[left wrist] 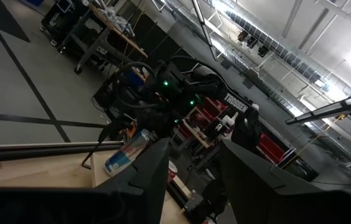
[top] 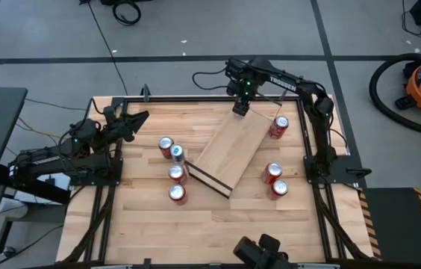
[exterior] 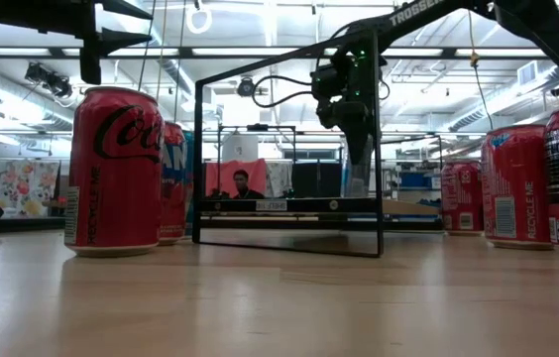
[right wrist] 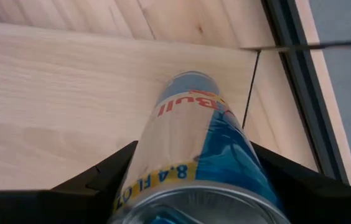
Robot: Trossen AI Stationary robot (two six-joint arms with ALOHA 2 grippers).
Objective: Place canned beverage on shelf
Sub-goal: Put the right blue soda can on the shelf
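The right gripper (right wrist: 191,180) was clamped on a slim Red Bull can (right wrist: 194,155), blue and silver, fingers hugging both sides of it, right over the upper end of the shelf (top: 229,153). That shelf was the long light-wood board with a dark end edge, lying diagonally mid-table in the high view, and its thin black wire frame showed as a rectangle in the centre of the low view. The left gripper (top: 137,118) was parked at the upper left of the table, fingers a bit apart, holding nothing. Red cans (top: 178,193) clustered left of the shelf along with a blue-topped one (top: 178,154), three more red ones (top: 279,127) sat right. A big Coca-Cola can (exterior: 115,171) filled the low view's left.
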